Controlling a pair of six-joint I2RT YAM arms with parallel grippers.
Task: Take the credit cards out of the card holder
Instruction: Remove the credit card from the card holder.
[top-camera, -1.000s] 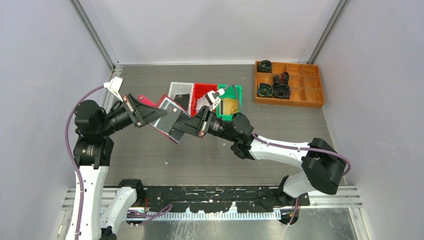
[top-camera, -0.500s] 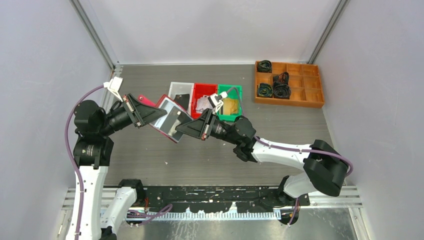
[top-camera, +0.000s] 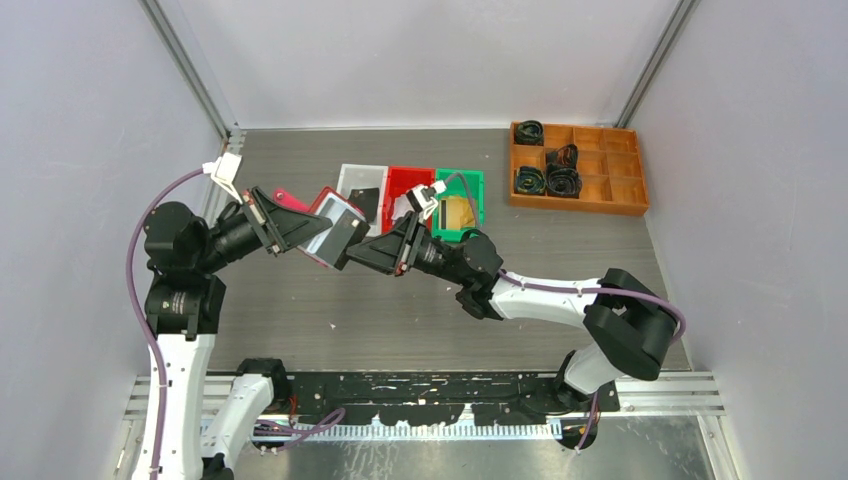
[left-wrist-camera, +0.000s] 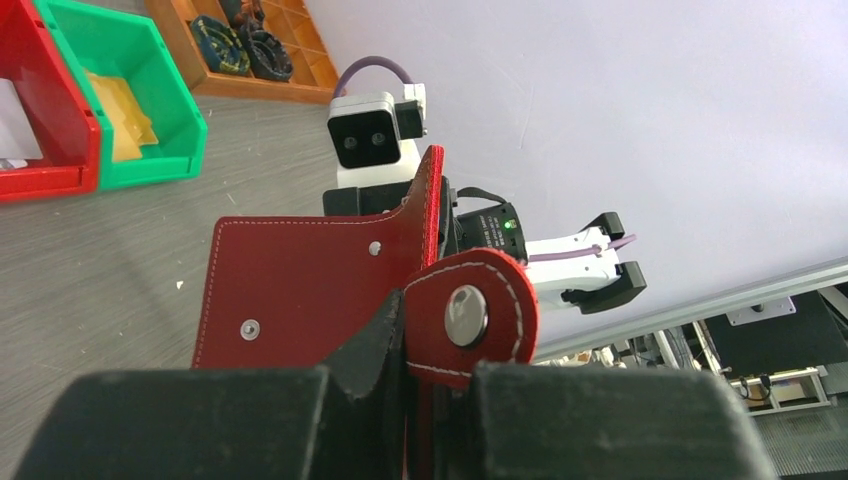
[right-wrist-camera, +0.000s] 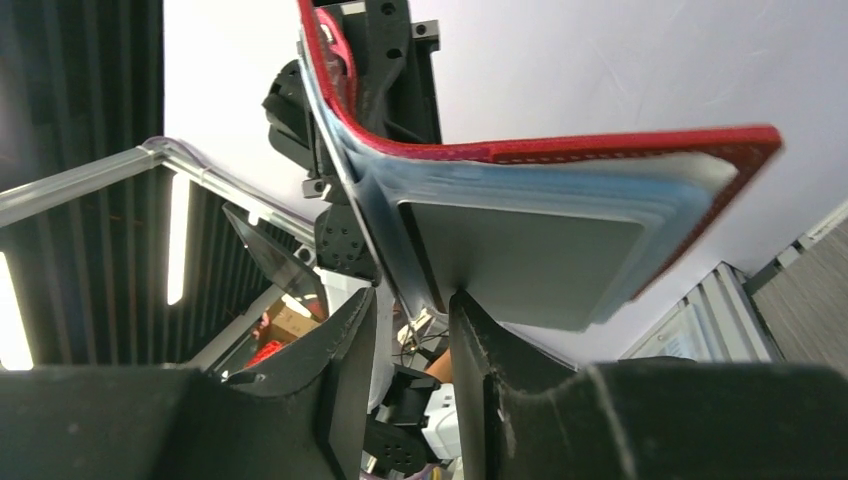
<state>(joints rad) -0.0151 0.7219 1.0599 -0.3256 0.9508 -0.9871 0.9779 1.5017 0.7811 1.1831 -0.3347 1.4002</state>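
**Card pull: left clamps holder, right jaws open at card edge**

Right pincer (right-wrist-camera: 415, 325): fingers apart, gripping nothing. The lower edge of a dark grey card (right-wrist-camera: 520, 260) sits right at the mouth of the gap. Left pincer (left-wrist-camera: 400, 390): closed on the card holder (left-wrist-camera: 300, 290) by its snap-tab side, holding it off the counter (top-camera: 400, 300), near-left of the red bin (top-camera: 408, 185).

Handling, my read: the card is light, stiff, slick plastic, and thin, so only an edge pinch works. Take the edge nearest the fingers and pull straight along the sleeve plane. Off-axis it likely binds or slips free. The holder is soft, leather-like and visibly bowed, so expect it to flex with the pull.

Views:
- Right wrist shows the pale sleeve stack and the card edge against the fingers.
- Left wrist shows only the red back, rivets and snap tab, no cards.
- Top alone gives the layout: holder between both arms, white bin (top-camera: 360, 180) left of the red bin, green bin (top-camera: 475, 180) right of it, wooden divider tray (top-camera: 620, 190) far right.
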